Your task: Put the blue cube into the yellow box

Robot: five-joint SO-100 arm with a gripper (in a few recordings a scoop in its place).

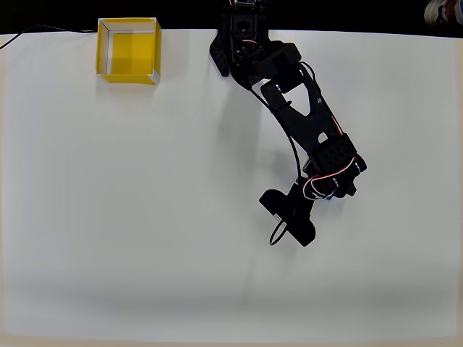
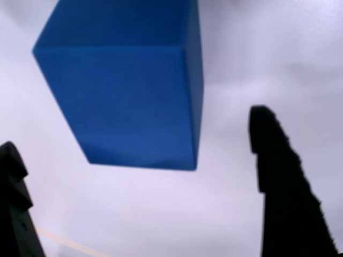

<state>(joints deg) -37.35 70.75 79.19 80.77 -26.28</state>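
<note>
White table [image 1: 145,217], blue cube [image 2: 128,80] turned cornerwise between the spread-apart pincer [image 2: 144,176] fingers.

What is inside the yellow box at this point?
In the overhead view, the square open-topped yellow box shows only its bare yellow floor. The small bright-blue cube sits on the white table, between the open black gripper's fingers.

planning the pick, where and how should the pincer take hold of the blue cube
Grip the blue cube across its two opposite side faces, coming down from above. The wrist view shows flat, plain faces and the block turned slightly askew to the open pincer, whose fingers stand wider than it, so rotate to square up first.
</note>
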